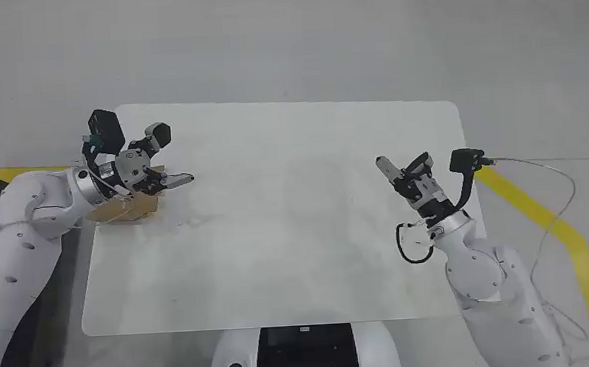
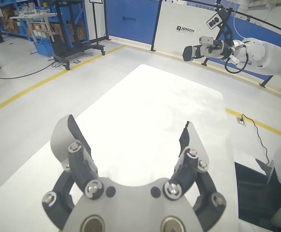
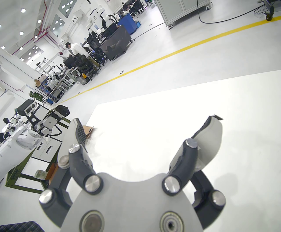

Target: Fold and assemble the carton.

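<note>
Your left gripper (image 1: 169, 158) sits at the left edge of the white table (image 1: 299, 273), and its own wrist view (image 2: 129, 129) shows the jaws spread wide with bare tabletop between them. Nothing is held. In the top view the brown carton (image 1: 126, 208) lies just beneath and behind that gripper, right at the table's left edge, still flat rather than a standing box. You cannot tell from these views whether the wrist touches the cardboard. The fingertips point past the carton, toward the middle of the table.

Moving right, the middle of the table is plain white surface.

At the right side, your right gripper (image 1: 402, 168) hangs over the table near its right edge, well apart from the carton. Its wrist view (image 3: 146, 123) shows the jaws apart and nothing between them. Across the table, that view catches a corner of the carton (image 3: 89, 130) at the far edge.
</note>
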Robot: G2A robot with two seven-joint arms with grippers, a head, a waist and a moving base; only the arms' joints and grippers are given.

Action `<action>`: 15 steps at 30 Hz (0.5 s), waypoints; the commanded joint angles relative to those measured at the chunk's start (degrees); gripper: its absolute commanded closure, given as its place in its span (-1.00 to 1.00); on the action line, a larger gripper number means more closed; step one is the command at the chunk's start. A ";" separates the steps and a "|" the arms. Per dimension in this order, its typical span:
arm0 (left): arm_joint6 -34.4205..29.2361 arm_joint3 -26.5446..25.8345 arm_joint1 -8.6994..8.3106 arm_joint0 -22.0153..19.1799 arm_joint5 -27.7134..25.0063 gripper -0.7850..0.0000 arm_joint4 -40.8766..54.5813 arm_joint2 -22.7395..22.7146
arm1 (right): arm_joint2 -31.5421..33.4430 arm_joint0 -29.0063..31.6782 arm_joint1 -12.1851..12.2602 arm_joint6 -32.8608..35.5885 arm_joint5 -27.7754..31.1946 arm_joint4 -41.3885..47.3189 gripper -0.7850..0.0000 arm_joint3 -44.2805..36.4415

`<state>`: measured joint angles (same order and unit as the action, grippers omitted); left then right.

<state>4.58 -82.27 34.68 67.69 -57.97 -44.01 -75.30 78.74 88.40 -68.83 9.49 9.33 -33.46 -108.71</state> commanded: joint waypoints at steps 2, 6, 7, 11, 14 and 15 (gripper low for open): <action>0.00 0.00 0.00 0.00 0.00 -1.00 0.00 0.00 | 0.00 0.00 0.00 0.00 0.00 0.00 -1.00 0.00; 0.00 0.00 0.00 0.00 0.00 -1.00 0.00 0.00 | 0.00 0.00 0.00 0.00 0.00 0.00 -1.00 0.00; 0.00 0.00 0.00 0.00 0.00 -1.00 0.00 0.00 | 0.00 0.00 0.00 0.00 0.00 0.00 -1.00 0.00; -1.25 0.26 0.16 0.59 2.67 -1.00 1.46 -0.28 | 0.00 0.00 0.00 0.00 0.00 0.00 -1.00 0.00; -3.80 1.11 0.16 1.15 2.54 -1.00 5.84 -0.66 | 0.00 0.00 0.00 0.00 0.00 0.00 -1.00 0.00; -4.92 1.68 0.11 1.32 2.32 -1.00 7.85 -0.89 | 0.00 0.00 0.00 0.00 0.00 0.00 -1.00 0.00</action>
<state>0.72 -81.09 34.85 68.87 -55.38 -38.19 -76.00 78.74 88.40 -68.83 9.49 9.33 -33.46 -108.71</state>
